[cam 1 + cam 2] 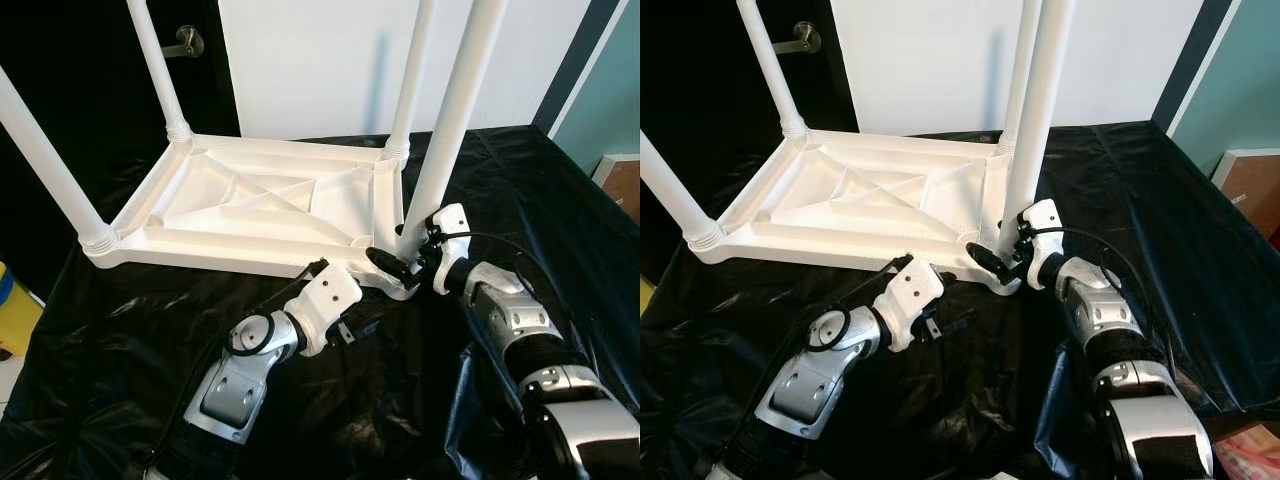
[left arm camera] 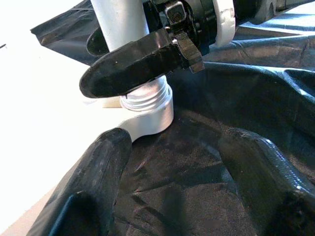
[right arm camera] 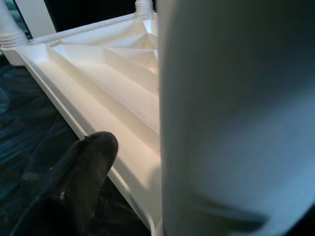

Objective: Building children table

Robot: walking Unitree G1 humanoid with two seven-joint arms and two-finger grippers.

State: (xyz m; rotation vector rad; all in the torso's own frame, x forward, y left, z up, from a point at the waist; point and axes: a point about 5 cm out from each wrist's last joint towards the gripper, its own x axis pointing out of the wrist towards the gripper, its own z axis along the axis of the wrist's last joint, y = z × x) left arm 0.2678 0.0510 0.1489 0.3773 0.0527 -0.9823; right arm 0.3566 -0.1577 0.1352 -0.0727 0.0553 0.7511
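Left tool (image 1: 350, 300): nearest, fingers spread, empty, beside the near corner socket. Right tool (image 1: 392, 262): fingers open around base of the near leg (image 1: 455, 110). Children table (image 1: 260, 205): white plastic, ribbed underside up, four legs upright, resting on black sheeting (image 1: 100, 330).

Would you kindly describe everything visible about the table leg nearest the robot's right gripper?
The near-right table leg is a smooth, white, plastic-looking tube, standing upright from the corner socket of the upturned tabletop. Its threaded base sits in that socket. The right gripper is open around it just above the thread. Its top runs out of frame.
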